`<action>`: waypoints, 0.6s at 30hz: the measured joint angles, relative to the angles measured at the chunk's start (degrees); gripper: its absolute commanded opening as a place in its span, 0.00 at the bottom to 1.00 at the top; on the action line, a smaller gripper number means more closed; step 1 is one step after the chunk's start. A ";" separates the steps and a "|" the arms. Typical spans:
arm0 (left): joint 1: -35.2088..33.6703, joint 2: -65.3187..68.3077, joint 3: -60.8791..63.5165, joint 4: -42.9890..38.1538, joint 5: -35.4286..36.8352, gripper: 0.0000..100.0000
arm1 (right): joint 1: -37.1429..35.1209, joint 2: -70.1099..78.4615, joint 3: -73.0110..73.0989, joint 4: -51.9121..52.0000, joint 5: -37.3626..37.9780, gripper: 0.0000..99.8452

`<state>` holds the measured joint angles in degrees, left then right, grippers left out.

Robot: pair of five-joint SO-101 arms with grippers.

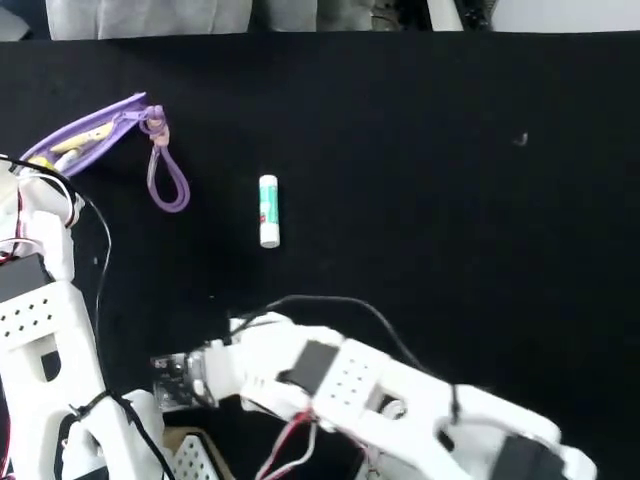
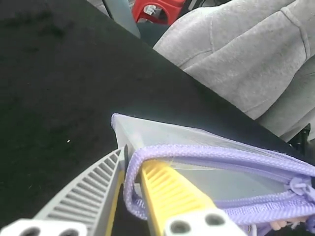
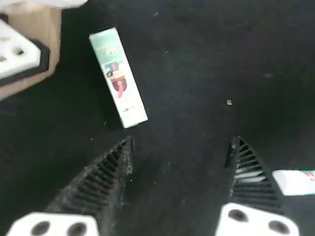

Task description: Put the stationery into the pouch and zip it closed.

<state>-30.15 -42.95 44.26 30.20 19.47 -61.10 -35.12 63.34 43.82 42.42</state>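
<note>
The right claw (image 3: 182,142) is hanging low over the black desk (image 1: 450,150) toward its near-left corner, dark jaws spread wide with nothing between them. The left claw (image 2: 132,160) is pinching the rim of the translucent fabric pouch with purple zip trim (image 1: 85,135). One finger is sitting inside the mouth and one outside, propping the pouch open by the desk's far-left corner.

The likeliest trouble is a bad pinch. A small green-and-white rectangular box (image 3: 118,78) is lying flat and slanted to the right claw's jaws, so closing from here would probably clip a corner and send it skidding. Pushing anything hard into the pouch could also tug the thin rim out of the left claw and let the mouth collapse.

The box is lying just ahead of one right fingertip, not between the two. A white cylindrical glue stick with a green label (image 1: 268,210) is resting loose left of the desk's centre, well apart from the pouch, and is showing beside the right claw's other finger. The pouch's purple loop strap (image 1: 167,180) is trailing toward the glue stick.
</note>
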 measured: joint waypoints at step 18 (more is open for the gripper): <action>-0.35 0.00 0.00 0.00 0.00 0.03 | -5.63 21.27 -15.30 1.32 1.05 0.29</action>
<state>-30.51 -42.95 44.26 30.20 19.47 -66.73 -13.85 48.04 45.14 43.47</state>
